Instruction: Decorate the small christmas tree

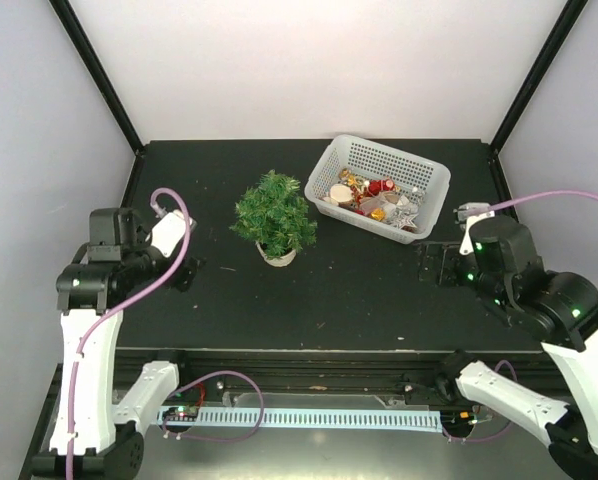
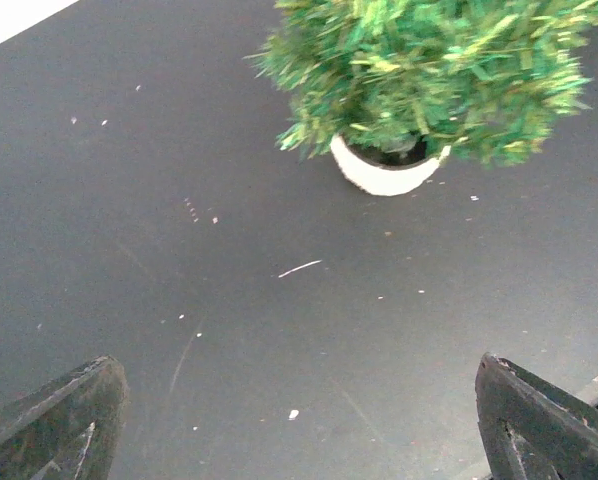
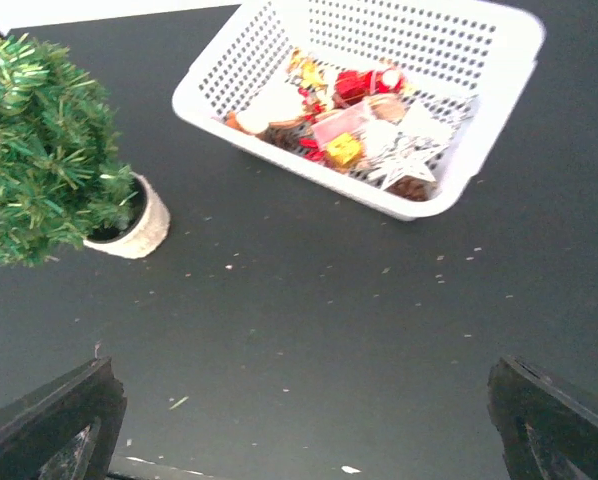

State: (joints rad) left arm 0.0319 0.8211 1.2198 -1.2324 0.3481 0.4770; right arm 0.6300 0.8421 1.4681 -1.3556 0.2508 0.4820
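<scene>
The small christmas tree (image 1: 274,215), bushy green in a cream-white pot, stands upright mid-table; it also shows in the left wrist view (image 2: 429,70) and the right wrist view (image 3: 49,165). A white perforated basket (image 1: 434,180) at the back right holds several ornaments (image 1: 374,195): red, gold and silver pieces, with a silver star (image 3: 409,155). My left gripper (image 1: 186,270) is open and empty, left of the tree. My right gripper (image 1: 434,265) is open and empty, in front of the basket (image 3: 479,120).
The black tabletop (image 1: 359,290) carries small specks of debris. Black frame posts (image 1: 99,75) rise at the back corners against white walls. The table's front edge (image 1: 309,352) runs just before the arm bases.
</scene>
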